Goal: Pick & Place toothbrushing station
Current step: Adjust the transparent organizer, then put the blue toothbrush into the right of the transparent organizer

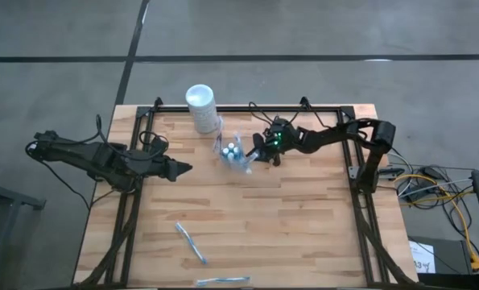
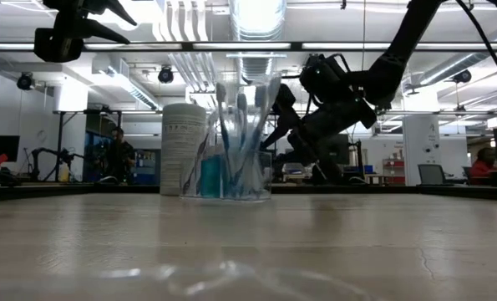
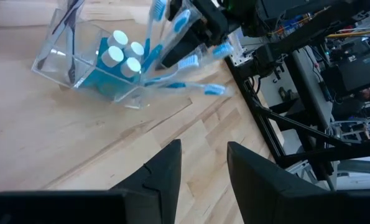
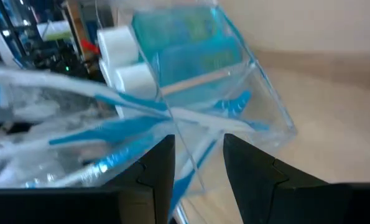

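The toothbrushing station [image 1: 233, 153] is a small clear plastic holder that stands on its base on the wooden table, near the middle toward the far edge. It holds several blue-and-white toothbrushes and white-capped blue tubes [image 3: 119, 53]. My right gripper [image 4: 198, 165] is open at the holder's right side, slanting down toward the table's left, with a clear wall of the holder [image 4: 234, 81] running between its fingers. My left gripper [image 1: 184, 169] hangs open above the table left of the holder, with nothing between its fingers [image 3: 203, 174]. My right gripper's open fingers [image 4: 157, 165] stand on either side of the holder's clear wall [image 4: 185, 134], coming from the table's right and slanting down. I cannot tell whether they touch the wall or the toothbrushes. The holder stands upright on the table [image 2: 231, 159].
A taller white cylinder with a round lid [image 1: 200, 109] stands just far-left of the holder. Two loose toothbrushes lie near the table's front edge [image 1: 191, 243] [image 1: 223, 280]. A dark frame [image 1: 247, 110] borders the table's far edge and sides.
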